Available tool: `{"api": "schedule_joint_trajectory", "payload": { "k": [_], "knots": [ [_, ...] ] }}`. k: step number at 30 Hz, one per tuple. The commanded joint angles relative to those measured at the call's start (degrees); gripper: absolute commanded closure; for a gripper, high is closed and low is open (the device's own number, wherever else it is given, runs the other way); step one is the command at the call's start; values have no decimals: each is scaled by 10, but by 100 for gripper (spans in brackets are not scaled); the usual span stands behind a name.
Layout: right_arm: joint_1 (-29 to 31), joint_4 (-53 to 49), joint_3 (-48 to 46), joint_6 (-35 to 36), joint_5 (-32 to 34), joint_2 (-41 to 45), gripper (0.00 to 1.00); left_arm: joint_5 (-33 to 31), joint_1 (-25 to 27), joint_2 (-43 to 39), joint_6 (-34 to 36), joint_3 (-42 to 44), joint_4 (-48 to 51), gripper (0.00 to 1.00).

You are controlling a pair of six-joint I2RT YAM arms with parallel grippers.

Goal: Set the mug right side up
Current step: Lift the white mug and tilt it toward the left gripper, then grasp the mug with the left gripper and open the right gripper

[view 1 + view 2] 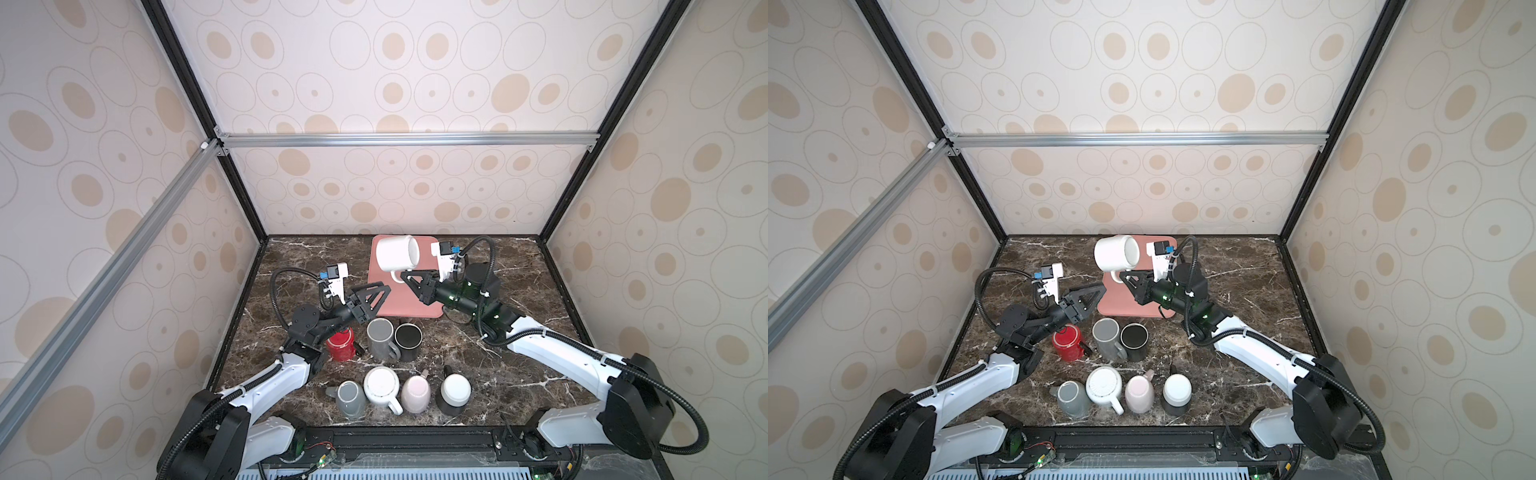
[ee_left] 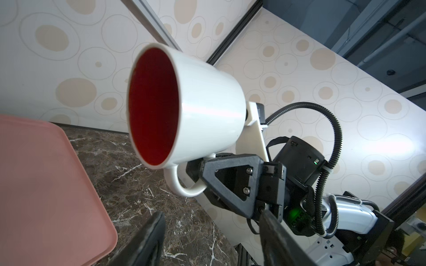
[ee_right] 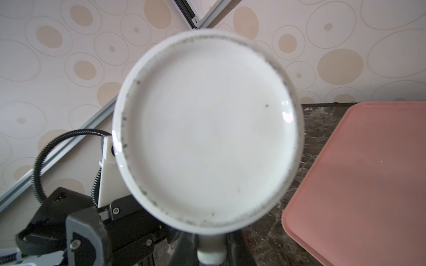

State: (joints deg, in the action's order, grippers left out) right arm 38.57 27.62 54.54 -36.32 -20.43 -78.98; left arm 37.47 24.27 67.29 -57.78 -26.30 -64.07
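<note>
A dark marble table (image 1: 519, 291) stands between oval-patterned walls (image 1: 395, 83). At its 12 o'clock lies a pink tray (image 1: 399, 305). Above it the right gripper (image 1: 407, 275) clamps the handle of the white mug (image 1: 395, 253), which is sideways with its mouth toward 9 o'clock. The left gripper (image 1: 380, 289), at the tray's 8 o'clock, has its jaws apart and empty.

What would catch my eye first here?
A white mug hangs sideways in the air near a pink tray, pinched by its handle in the right tool. Its inside is deep red. Nearer the front, other mugs crowd the dark marble table, several upside down.
</note>
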Motion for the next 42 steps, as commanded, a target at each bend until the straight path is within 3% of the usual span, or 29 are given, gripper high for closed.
{"api": "schedule_joint_trajectory", "payload": {
  "k": [1, 11, 17, 25, 30, 40, 42],
  "knots": [
    [6, 149, 26, -69, -59, -8, 100, 20, 3, 5, -31, -1, -89, 42],
    [18, 237, -16, -116, -99, 0, 100, 1, 3, 8, -52, -4, -125, 55],
    [19, 216, -28, -110, -102, 17, 100, 1, 3, 8, -64, -5, -149, 55],
    [26, 272, -9, -146, -146, -21, 100, 7, 5, 27, -81, -13, -171, 62],
    [31, 251, -1, -140, -155, -30, 100, 5, 5, 30, -88, -12, -184, 68],
    [31, 226, -16, -124, -138, -16, 100, -2, 5, 30, -82, -13, -161, 100],
    [31, 214, -18, -118, -137, -11, 92, -5, 5, 27, -75, -17, -142, 100]
  ]
}}
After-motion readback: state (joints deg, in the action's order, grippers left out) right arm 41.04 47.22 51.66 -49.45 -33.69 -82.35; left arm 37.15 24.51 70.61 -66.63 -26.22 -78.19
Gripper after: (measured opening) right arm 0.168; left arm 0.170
